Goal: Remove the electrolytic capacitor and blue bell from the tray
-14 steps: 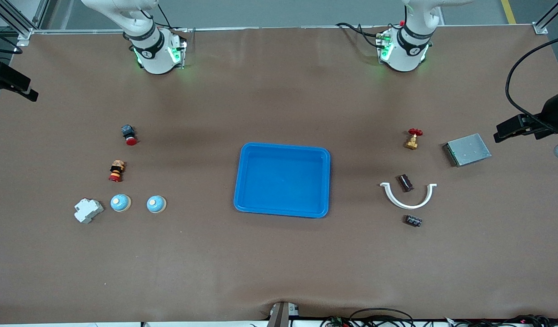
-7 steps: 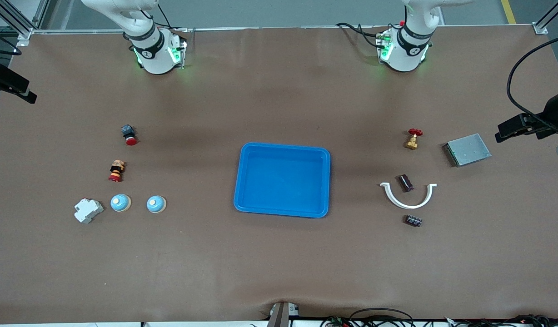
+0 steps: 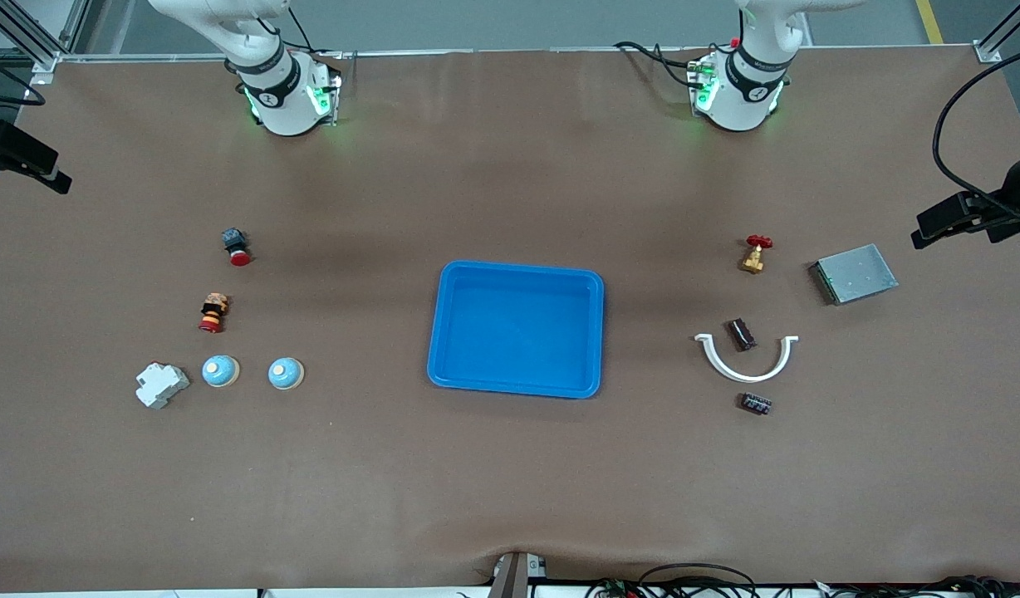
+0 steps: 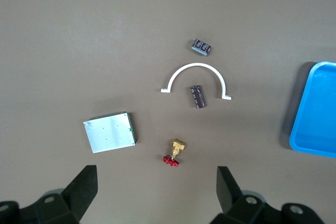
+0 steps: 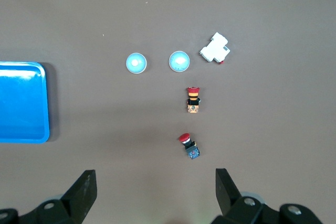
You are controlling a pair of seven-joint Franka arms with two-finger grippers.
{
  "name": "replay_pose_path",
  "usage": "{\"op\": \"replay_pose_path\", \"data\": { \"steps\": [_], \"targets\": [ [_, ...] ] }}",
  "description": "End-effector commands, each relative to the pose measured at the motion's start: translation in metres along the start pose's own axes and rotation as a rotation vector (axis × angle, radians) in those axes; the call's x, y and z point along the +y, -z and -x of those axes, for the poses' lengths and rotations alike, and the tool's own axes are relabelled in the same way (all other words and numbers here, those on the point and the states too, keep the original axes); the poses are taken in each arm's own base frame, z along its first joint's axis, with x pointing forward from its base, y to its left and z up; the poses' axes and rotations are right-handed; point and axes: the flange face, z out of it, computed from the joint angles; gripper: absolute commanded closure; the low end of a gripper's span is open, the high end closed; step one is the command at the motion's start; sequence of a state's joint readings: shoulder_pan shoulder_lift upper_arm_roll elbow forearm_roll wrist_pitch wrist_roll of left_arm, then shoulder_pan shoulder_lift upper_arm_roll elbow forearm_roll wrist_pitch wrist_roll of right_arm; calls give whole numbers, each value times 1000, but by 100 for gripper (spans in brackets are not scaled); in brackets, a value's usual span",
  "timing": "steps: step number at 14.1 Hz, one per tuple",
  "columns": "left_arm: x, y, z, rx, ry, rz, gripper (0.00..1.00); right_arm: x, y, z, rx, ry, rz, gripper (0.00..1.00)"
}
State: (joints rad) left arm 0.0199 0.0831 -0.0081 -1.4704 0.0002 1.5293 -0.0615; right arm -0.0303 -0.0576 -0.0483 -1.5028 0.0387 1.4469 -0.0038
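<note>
Brown table [image 3: 510, 482] below, both pincers [image 4: 155, 192] [image 5: 152, 192] hang high, fingers spread.

Right pincer [image 5: 152, 192] hangs wide open over the surface [image 5: 273, 145]; two bells [image 5: 136, 63] [image 5: 179, 61] lie between tray [image 5: 21, 103] and breaker [image 5: 214, 49]; two buttons [image 5: 193, 100] [image 5: 189, 146] nearby.

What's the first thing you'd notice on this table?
The big blue tray in the middle of the brown table stands out most, and nothing is in it. Toward the right arm's end sit two little blue bells side by side, and toward the left arm's end a white curved piece bends around a dark capacitor.
</note>
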Motion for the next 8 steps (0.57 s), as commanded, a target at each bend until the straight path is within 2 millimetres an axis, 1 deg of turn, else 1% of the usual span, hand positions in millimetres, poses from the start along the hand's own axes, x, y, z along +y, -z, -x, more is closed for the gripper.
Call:
{"op": "replay_pose_path", "data": {
  "steps": [1,5,8],
  "targets": [
    [-5,3,6,1,-11,6,0,-2,2,2,15,-5,25,0],
    [-6,3,5,-1,-8,14,0,-1,4,3,16,6,76,0],
    [-9,3,5,1,-3,14,0,0,3,4,7,-6,63,0]
  ]
}}
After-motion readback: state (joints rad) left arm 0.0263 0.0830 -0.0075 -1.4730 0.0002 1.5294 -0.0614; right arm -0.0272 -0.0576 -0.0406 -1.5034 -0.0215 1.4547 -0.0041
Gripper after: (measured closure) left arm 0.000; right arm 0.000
